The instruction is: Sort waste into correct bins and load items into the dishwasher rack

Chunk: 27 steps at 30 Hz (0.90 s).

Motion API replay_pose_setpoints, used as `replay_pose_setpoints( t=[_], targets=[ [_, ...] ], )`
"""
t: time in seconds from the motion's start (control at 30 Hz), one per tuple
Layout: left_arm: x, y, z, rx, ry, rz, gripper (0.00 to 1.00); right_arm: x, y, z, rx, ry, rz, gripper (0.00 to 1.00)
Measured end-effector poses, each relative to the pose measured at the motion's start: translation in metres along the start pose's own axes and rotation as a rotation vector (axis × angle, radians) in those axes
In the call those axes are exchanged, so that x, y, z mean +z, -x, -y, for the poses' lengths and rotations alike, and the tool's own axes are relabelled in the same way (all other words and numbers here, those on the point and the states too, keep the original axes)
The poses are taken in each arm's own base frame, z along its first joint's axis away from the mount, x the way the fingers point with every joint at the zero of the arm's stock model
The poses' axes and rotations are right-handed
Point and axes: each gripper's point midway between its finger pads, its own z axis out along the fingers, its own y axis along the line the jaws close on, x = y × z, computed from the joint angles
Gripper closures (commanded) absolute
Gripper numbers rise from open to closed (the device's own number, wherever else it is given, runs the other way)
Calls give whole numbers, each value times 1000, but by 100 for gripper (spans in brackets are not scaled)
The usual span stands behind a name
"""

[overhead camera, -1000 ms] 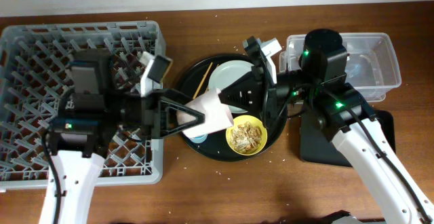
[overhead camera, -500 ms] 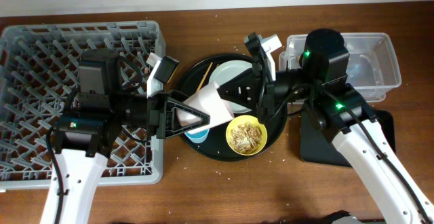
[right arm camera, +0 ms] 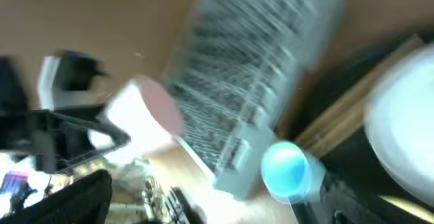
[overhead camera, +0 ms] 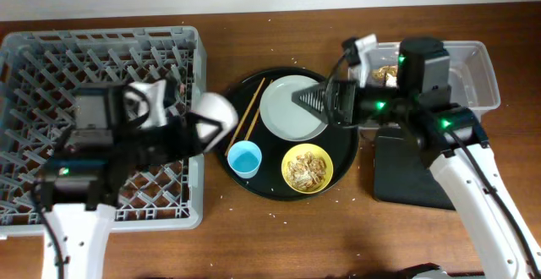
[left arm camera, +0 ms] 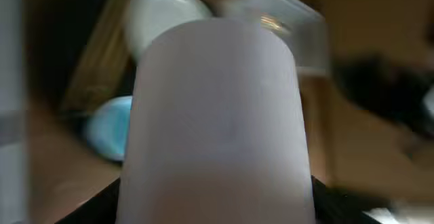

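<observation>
My left gripper is shut on the pink cup, blurred by motion at the right edge of the dishwasher rack. That cup fills the left wrist view. My right gripper stands open and empty over the right rim of the grey-green plate. Chopsticks, a blue cup and a yellow bowl holding food scraps sit on the round black tray. A gold wrapper lies in the clear tub. The napkin is out of view.
The shallow black bin tray lies under my right arm, in front of the clear tub. Crumbs are scattered on the wooden table around the round tray. In the right wrist view the rack and blue cup are blurred.
My left arm has swung left with the pink cup, from over the round tray to the rack's edge. My right arm has pulled back to the right and its jaws now stand apart.
</observation>
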Motion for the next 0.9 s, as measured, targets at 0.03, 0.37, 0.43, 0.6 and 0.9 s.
replay_pose_setpoints(
  t=[0.03,0.37,0.43,0.6,0.9],
  targets=[
    [-12,1,-36,-83,173,31,48,-1,-20,30,78,-140,-49,2],
    [-131,-25,-302,-1019,891,219,48,-12,-39,66,58,-343,-101,2],
    [-113,-33,-326,-1111,840,141,48,-12,-39,66,55,-344,-102,2],
    [-92,-39,-342,-1182,771,70,13,-12,-39,66,51,-347,-101,2],
    [-77,-11,-312,-1043,527,45,16,17,-55,36,-159,-277,-179,18]
  ],
)
